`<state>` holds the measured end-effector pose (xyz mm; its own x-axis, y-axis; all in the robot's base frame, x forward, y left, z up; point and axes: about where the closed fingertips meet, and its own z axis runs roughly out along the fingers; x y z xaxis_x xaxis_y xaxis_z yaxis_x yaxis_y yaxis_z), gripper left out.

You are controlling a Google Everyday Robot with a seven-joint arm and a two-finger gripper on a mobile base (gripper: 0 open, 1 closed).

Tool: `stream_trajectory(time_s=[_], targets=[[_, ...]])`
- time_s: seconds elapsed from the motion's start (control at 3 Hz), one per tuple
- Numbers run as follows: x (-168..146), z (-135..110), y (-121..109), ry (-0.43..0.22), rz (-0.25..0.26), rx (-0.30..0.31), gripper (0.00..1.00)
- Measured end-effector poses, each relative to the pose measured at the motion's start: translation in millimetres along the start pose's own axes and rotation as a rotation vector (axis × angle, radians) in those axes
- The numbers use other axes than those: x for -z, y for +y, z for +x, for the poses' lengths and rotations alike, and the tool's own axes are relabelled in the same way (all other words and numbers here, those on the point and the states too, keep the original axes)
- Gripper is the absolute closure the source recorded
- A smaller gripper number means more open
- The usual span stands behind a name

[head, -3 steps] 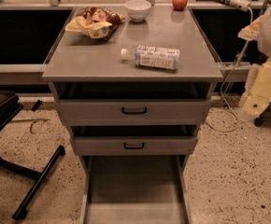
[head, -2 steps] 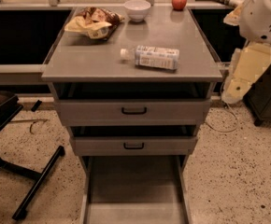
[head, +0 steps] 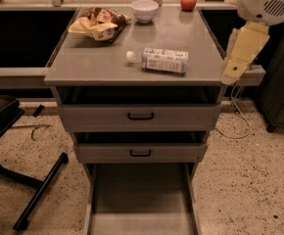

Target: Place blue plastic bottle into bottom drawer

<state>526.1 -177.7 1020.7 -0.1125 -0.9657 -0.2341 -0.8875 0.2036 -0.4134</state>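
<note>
We see the bottom drawer (head: 142, 199) open with a bare floor, so the way in from above is free. The blue plastic bottle (head: 159, 60) lies on the cabinet top (head: 196, 38) with room all around it. The chip bag (head: 99, 23), bowl (head: 145, 10) and apple (head: 188, 1) sit far back. Our gripper (head: 232, 68) hangs by the top's right edge.
</note>
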Motion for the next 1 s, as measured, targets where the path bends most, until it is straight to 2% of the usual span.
stream_trajectory(time_s=[0.33, 0.67, 1.0], targets=[[-12, -18, -16, -0.018, 0.035, 0.024, 0.0], [-41, -46, -31, -0.027, 0.061, 0.084, 0.0], [-72, -69, -36, -0.036, 0.007, 0.154, 0.0]])
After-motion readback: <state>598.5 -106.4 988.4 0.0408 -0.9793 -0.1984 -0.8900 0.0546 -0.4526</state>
